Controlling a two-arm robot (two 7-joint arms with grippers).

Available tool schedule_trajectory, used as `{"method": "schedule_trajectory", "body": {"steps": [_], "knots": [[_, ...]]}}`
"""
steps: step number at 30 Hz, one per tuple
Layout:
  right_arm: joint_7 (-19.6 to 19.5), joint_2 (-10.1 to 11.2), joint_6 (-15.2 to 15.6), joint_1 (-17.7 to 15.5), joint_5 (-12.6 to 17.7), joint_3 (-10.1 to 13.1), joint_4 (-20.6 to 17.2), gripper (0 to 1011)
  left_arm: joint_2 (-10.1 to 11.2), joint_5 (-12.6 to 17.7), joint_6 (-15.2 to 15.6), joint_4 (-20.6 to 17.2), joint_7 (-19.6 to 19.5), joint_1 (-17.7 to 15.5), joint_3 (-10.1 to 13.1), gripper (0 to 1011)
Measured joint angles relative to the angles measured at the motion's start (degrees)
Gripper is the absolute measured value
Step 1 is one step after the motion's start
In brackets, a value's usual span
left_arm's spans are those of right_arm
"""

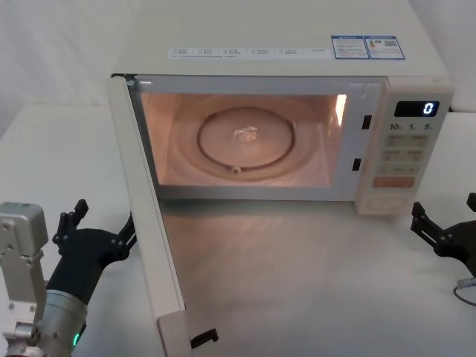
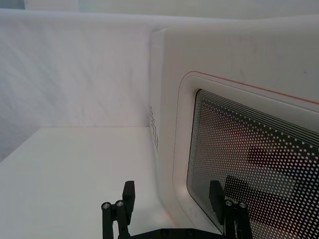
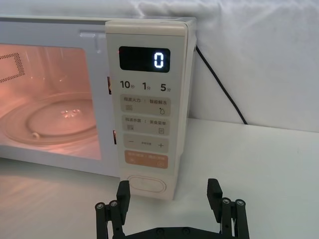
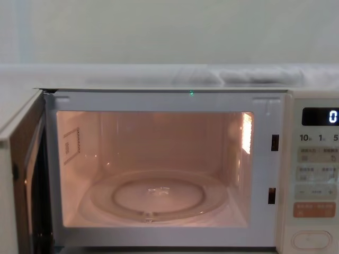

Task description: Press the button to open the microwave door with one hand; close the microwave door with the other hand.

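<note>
The microwave door (image 1: 151, 216) stands wide open, swung out toward me on the left, with its dark window (image 2: 259, 164) facing my left gripper. My left gripper (image 1: 104, 221) is open, just outside the door's outer face, fingers (image 2: 128, 198) close to it without touching. The wide cream button (image 3: 146, 183) sits at the bottom of the control panel, below the orange key (image 3: 146, 160). My right gripper (image 3: 168, 195) is open and hangs a short way in front of the button, apart from it, near the right edge in the head view (image 1: 444, 212).
The lit cavity holds a glass turntable (image 1: 247, 141). The display (image 3: 144, 59) reads 0. A black cable (image 3: 219, 84) runs down the wall behind the oven's right side. The white table (image 1: 312, 282) spreads in front of the cavity.
</note>
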Motion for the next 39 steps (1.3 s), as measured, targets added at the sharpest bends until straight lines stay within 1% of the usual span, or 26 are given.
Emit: {"method": "schedule_trajectory", "body": {"steps": [1, 5, 9, 10, 11, 12, 14, 15, 16, 18, 23, 24, 25, 26, 27, 28, 31, 34, 39], "knots": [[0.0, 0.0, 0.0, 0.0, 0.0, 0.0, 0.0, 1002, 0.0, 0.0, 0.0, 0.0, 0.01, 0.0, 0.01, 979], [0.0, 0.0, 0.0, 0.0, 0.0, 0.0, 0.0, 1002, 0.0, 0.0, 0.0, 0.0, 0.0, 0.0, 0.0, 870], [0.0, 0.0, 0.0, 0.0, 0.0, 0.0, 0.0, 1002, 0.0, 0.0, 0.0, 0.0, 0.01, 0.0, 0.01, 788], [0.0, 0.0, 0.0, 0.0, 0.0, 0.0, 0.0, 1002, 0.0, 0.0, 0.0, 0.0, 0.0, 0.0, 0.0, 746], [0.0, 0.0, 0.0, 0.0, 0.0, 0.0, 0.0, 1002, 0.0, 0.0, 0.0, 0.0, 0.01, 0.0, 0.0, 734], [0.0, 0.0, 0.0, 0.0, 0.0, 0.0, 0.0, 1002, 0.0, 0.0, 0.0, 0.0, 0.0, 0.0, 0.0, 668], [0.0, 0.0, 0.0, 0.0, 0.0, 0.0, 0.0, 1002, 0.0, 0.0, 0.0, 0.0, 0.0, 0.0, 0.0, 626], [0.0, 0.0, 0.0, 0.0, 0.0, 0.0, 0.0, 1002, 0.0, 0.0, 0.0, 0.0, 0.0, 0.0, 0.0, 564], [0.0, 0.0, 0.0, 0.0, 0.0, 0.0, 0.0, 1002, 0.0, 0.0, 0.0, 0.0, 0.01, 0.0, 0.0, 564], [0.0, 0.0, 0.0, 0.0, 0.0, 0.0, 0.0, 1002, 0.0, 0.0, 0.0, 0.0, 0.01, 0.0, 0.0, 502], [0.0, 0.0, 0.0, 0.0, 0.0, 0.0, 0.0, 1002, 0.0, 0.0, 0.0, 0.0, 0.0, 0.0, 0.0, 312], [0.0, 0.0, 0.0, 0.0, 0.0, 0.0, 0.0, 1002, 0.0, 0.0, 0.0, 0.0, 0.01, 0.0, 0.0, 294], [0.0, 0.0, 0.0, 0.0, 0.0, 0.0, 0.0, 1002, 0.0, 0.0, 0.0, 0.0, 0.01, 0.0, 0.0, 251], [0.0, 0.0, 0.0, 0.0, 0.0, 0.0, 0.0, 1002, 0.0, 0.0, 0.0, 0.0, 0.0, 0.0, 0.0, 237], [0.0, 0.0, 0.0, 0.0, 0.0, 0.0, 0.0, 1002, 0.0, 0.0, 0.0, 0.0, 0.01, 0.0, 0.0, 192], [0.0, 0.0, 0.0, 0.0, 0.0, 0.0, 0.0, 1002, 0.0, 0.0, 0.0, 0.0, 0.0, 0.0, 0.0, 180], [0.0, 0.0, 0.0, 0.0, 0.0, 0.0, 0.0, 1002, 0.0, 0.0, 0.0, 0.0, 0.01, 0.0, 0.0, 59], [0.0, 0.0, 0.0, 0.0, 0.0, 0.0, 0.0, 1002, 0.0, 0.0, 0.0, 0.0, 0.01, 0.0, 0.0, 0], [0.0, 0.0, 0.0, 0.0, 0.0, 0.0, 0.0, 1002, 0.0, 0.0, 0.0, 0.0, 0.0, 0.0, 0.0, 0]]}}
